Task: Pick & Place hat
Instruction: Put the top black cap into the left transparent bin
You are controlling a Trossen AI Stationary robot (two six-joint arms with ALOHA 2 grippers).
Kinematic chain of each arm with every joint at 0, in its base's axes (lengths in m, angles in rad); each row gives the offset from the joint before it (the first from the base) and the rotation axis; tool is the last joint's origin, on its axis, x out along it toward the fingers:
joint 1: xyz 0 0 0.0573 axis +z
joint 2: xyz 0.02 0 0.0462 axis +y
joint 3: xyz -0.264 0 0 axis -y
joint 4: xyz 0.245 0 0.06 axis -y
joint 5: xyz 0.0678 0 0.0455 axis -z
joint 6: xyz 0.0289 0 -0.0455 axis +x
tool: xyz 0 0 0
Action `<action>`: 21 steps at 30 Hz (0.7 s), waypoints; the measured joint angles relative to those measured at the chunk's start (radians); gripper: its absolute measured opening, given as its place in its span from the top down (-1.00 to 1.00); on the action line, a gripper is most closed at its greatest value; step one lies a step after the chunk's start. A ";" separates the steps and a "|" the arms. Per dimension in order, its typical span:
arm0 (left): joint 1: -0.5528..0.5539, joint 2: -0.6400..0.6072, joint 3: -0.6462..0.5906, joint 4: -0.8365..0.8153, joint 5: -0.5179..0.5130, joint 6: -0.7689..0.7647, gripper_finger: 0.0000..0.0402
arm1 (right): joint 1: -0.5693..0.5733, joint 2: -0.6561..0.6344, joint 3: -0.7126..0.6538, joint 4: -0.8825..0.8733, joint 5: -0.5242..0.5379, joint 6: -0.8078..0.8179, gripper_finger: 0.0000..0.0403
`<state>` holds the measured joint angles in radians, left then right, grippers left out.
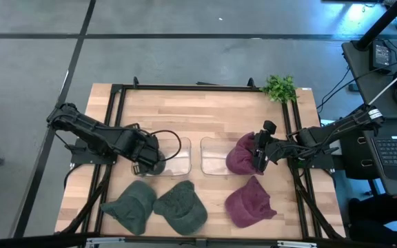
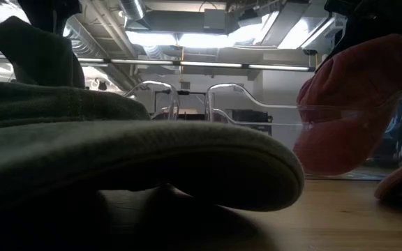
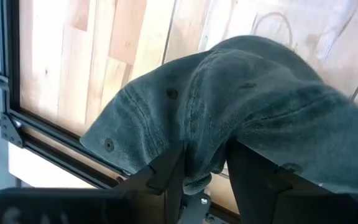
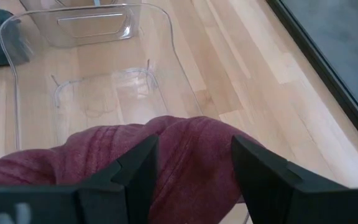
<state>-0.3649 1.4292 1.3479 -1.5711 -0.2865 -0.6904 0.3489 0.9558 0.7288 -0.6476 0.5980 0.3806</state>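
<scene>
My left gripper [image 3: 204, 177] is shut on a dark green hat [image 3: 247, 106] at the left clear bin [image 1: 174, 155]. This hat shows at the low view's upper left [image 2: 33, 52]. My right gripper [image 4: 194, 177] is shut on a maroon hat [image 4: 185, 155] over the right clear bin [image 1: 216, 157], whose wall [image 4: 17, 81] lies ahead. In the low view the maroon hat [image 2: 354, 97] hangs into that bin. Two more green hats [image 1: 133, 205] [image 1: 182, 205] and one more maroon hat [image 1: 250, 203] lie flat on the near part of the table. My left gripper pinches a fold of the green hat's crown [image 3: 201, 149] between its two fingers [image 3: 166, 168]. The rest of the hat bulges out beyond the fingertips. My right gripper pinches a bunched fold of the maroon hat's cloth [image 4: 191, 146] between its two fingers [image 4: 142, 165]. The hat droops below the fingers, its lower part inside the right bin [image 2: 326, 157].
A small green plant [image 1: 279, 87] stands at the table's far right corner. A black frame [image 1: 116, 93] runs round the table's edges. The green hat [image 2: 117, 153] lying on the table fills the low view's foreground. Bare wood lies along the far side, beyond the bins.
</scene>
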 joint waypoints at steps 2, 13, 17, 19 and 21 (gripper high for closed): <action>0.000 0.000 0.000 0.000 0.008 0.039 0.38 | 0.000 0.000 0.000 0.000 0.000 0.000 0.00; 0.005 -0.001 0.000 0.000 0.021 0.224 0.38 | 0.000 0.000 0.000 0.000 0.001 0.000 0.00; 0.006 -0.001 0.000 0.000 0.014 0.216 0.35 | 0.000 0.000 0.000 0.000 0.001 0.000 0.00; 0.006 -0.001 0.000 0.000 0.002 0.208 0.34 | 0.000 0.000 0.000 0.000 0.001 0.000 0.00; 0.006 -0.001 0.000 0.000 -0.005 0.190 0.33 | 0.000 0.000 0.000 0.000 0.001 0.000 0.00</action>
<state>-0.3592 1.4284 1.3479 -1.5711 -0.2912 -0.5003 0.3492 0.9554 0.7288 -0.6479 0.5991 0.3801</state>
